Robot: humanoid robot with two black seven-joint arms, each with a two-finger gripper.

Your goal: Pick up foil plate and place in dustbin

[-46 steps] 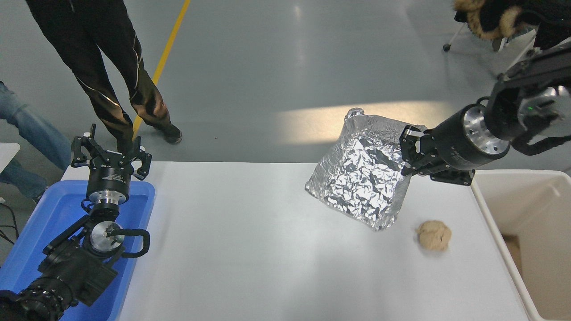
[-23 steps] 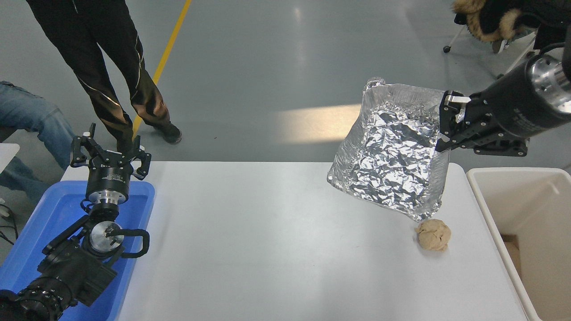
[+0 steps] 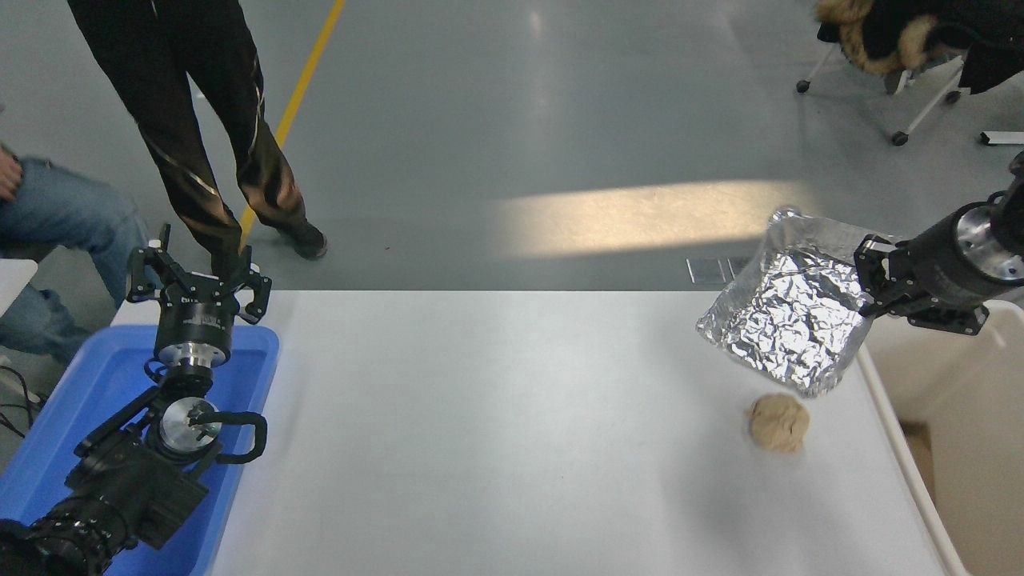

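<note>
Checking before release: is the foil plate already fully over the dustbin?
No. The foil plate, held by the right tool, still hangs mostly above the table, beside the dustbin rim.

Floor (image 3: 496,120): smooth grey, glossy, with soft reflections. 1 yellow line (image 3: 294,104) runs diagonally from the top edge down toward the table's far left corner. A pale band of light (image 3: 648,216) lies across the floor just beyond the table's far edge. White table (image 3: 480,448) fills the lower centre, matte. Top right: a wheeled chair frame (image 3: 920,104) on castors, dark fur-trimmed garment (image 3: 888,28) draped over it. 2 small floor plates (image 3: 720,269) sit near the table's far right edge.
</note>
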